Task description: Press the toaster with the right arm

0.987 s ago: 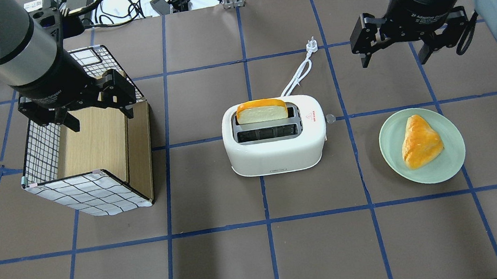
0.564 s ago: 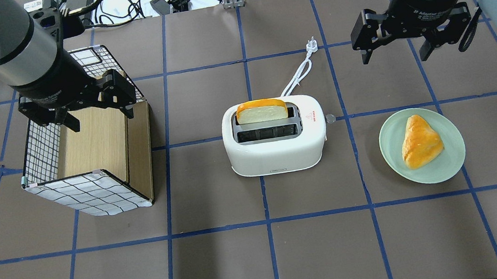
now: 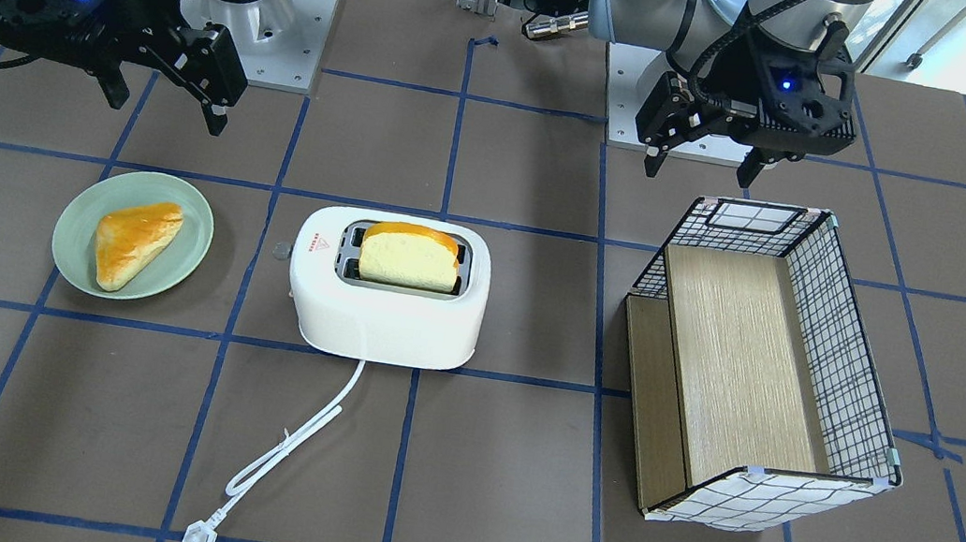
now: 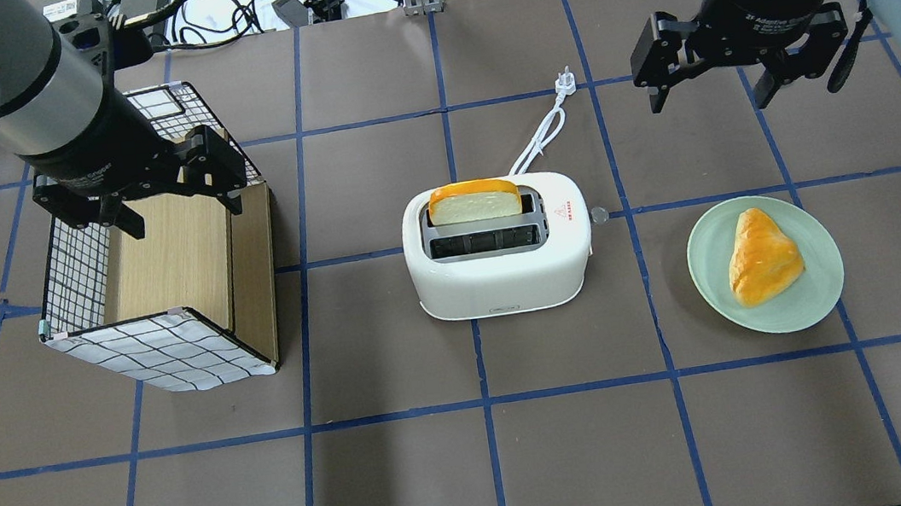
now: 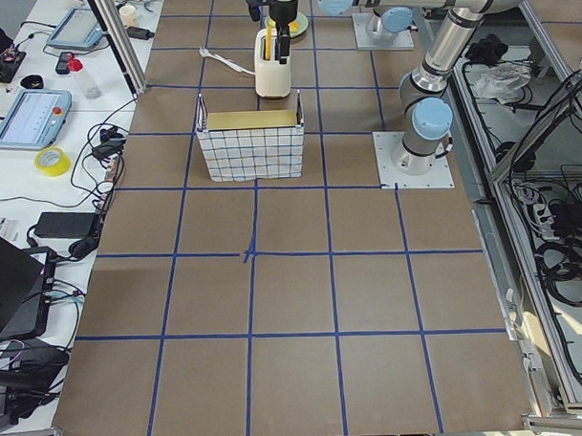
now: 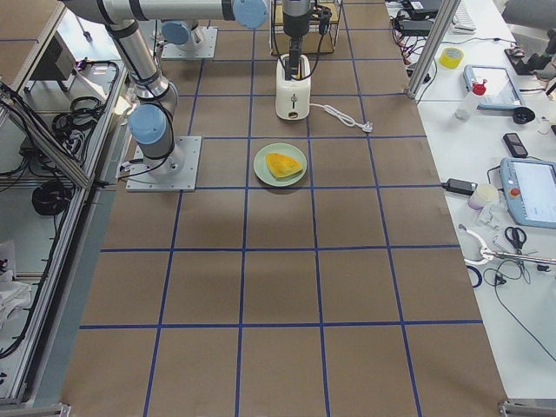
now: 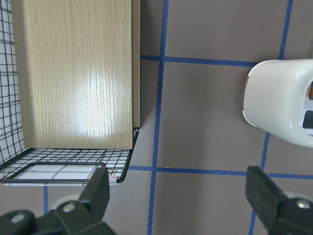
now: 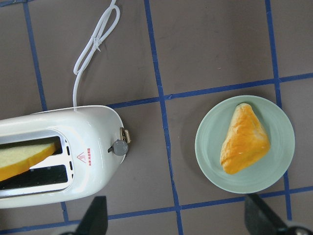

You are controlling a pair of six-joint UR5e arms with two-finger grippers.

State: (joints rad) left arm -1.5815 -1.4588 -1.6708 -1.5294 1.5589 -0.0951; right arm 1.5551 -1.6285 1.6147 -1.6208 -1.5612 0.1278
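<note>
The white toaster (image 4: 505, 276) stands mid-table with a slice of bread (image 4: 474, 200) upright in its far slot. Its small grey lever (image 4: 599, 215) sticks out on the side toward the plate and also shows in the right wrist view (image 8: 120, 147). Its cord (image 4: 543, 130) trails to the far side. My right gripper (image 4: 708, 97) is open and empty. It hovers beyond and to the right of the toaster, apart from it, and shows at the left of the front view (image 3: 165, 111). My left gripper (image 4: 184, 217) is open and empty above the basket.
A wire basket (image 4: 162, 353) with a checked liner and wooden panels lies at the left under the left gripper. A green plate (image 4: 816, 285) holding a golden pastry (image 4: 760, 256) sits right of the toaster, near the lever.
My right gripper has drifted slightly toward the far side of the table and stays open. The left arm, toaster and plate have not moved.
</note>
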